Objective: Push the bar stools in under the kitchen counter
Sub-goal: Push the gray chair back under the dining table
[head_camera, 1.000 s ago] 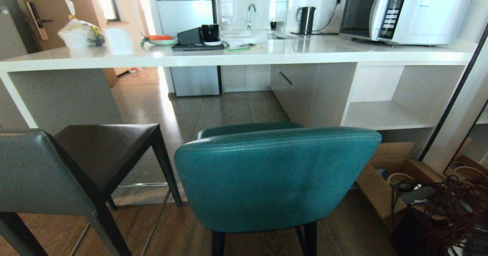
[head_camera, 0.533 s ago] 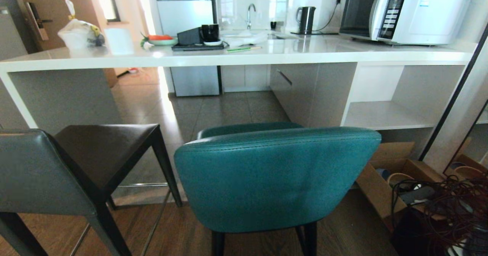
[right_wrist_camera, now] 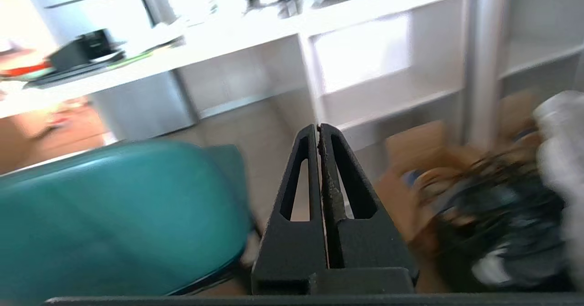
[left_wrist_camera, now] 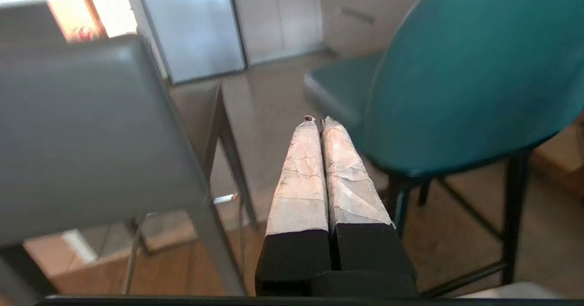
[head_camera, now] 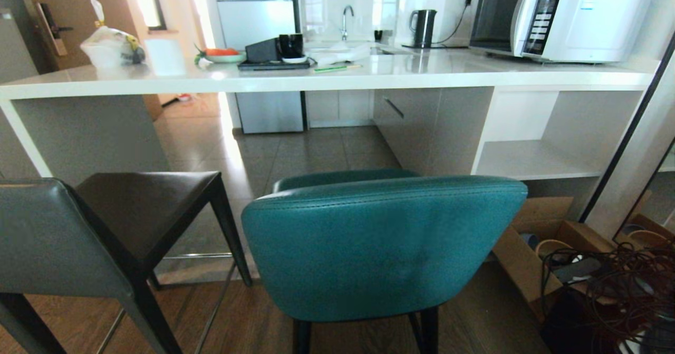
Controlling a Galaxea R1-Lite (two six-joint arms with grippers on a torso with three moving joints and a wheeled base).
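Observation:
Two bar stools stand in front of the kitchen counter (head_camera: 337,77), both out from under it. The teal stool (head_camera: 379,243) with a rounded padded back is in the middle; the grey-backed stool (head_camera: 52,238) with a dark seat is at the left. Neither arm shows in the head view. My left gripper (left_wrist_camera: 318,120) is shut and empty, low in the gap between the grey stool's back (left_wrist_camera: 82,132) and the teal stool (left_wrist_camera: 470,73). My right gripper (right_wrist_camera: 318,127) is shut and empty, beside the teal back (right_wrist_camera: 114,215) on its shelving side.
A cardboard box (head_camera: 532,248) and a tangle of dark cables (head_camera: 617,285) lie on the floor at the right, below the white open shelving (head_camera: 527,156). A microwave (head_camera: 559,16), a kettle (head_camera: 423,27) and small items stand on the counter.

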